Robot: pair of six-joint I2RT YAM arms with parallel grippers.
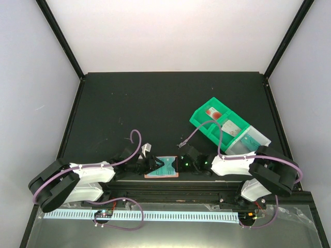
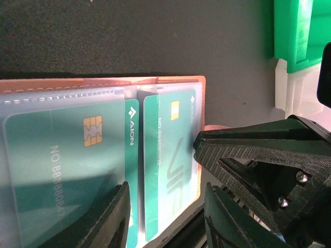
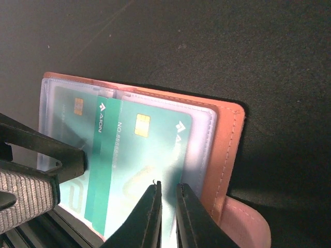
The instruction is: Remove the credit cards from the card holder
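The card holder [image 1: 166, 168] lies open at the near edge of the table [image 1: 155, 103]. My left claw [image 2: 165, 196] stands released over it; my right claw [image 3: 168, 187], nearly clenched, hides the near edge of a teal card [image 3: 150, 150].

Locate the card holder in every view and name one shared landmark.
Top external: card holder low centre.
Left wrist: card holder fills left and centre, open.
Right wrist: card holder centre-left, orange edge rightward.
Shared landmark: teal credit cards in its clear pockets.
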